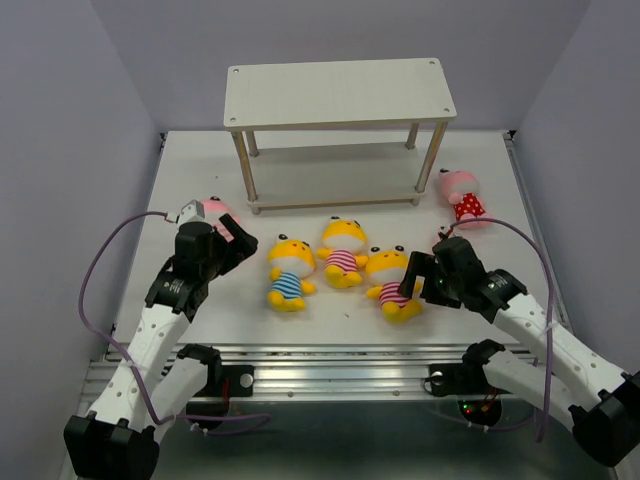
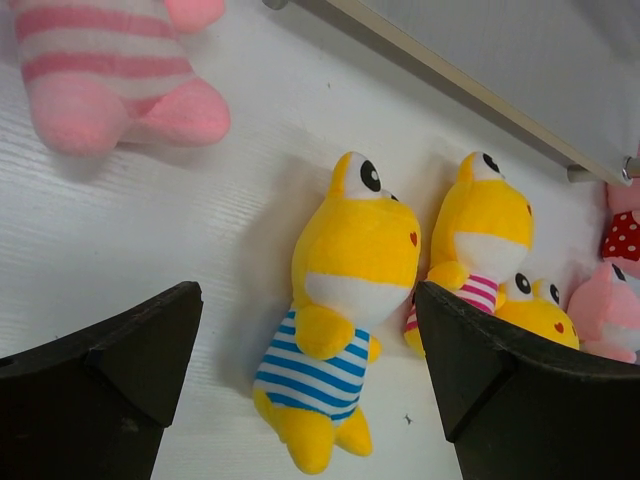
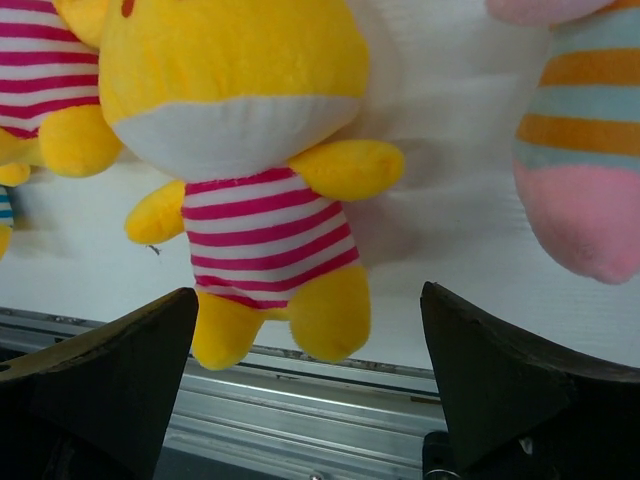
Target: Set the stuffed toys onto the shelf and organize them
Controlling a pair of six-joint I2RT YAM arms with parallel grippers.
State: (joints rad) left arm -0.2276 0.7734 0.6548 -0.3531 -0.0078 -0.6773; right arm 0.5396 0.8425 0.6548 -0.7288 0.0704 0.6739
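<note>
Three yellow toys (image 1: 342, 252) lie in a row toward the near edge of the surface (image 1: 190, 170). The shelf (image 1: 338, 92) stands at the far edge with nothing on it yet. The right pincer (image 1: 418, 268) is spread and holds nothing, facing the rightmost yellow toy (image 3: 265, 200). The left pincer (image 1: 238, 248), likewise spread, faces the blue-striped toy (image 2: 335, 330). Each would do best to straddle the soft belly rather than a limb, close firmly, lift clear of close neighbours, and set its toy upright at one end of a tier, leaving room for the pink toys (image 1: 464, 196).
</note>
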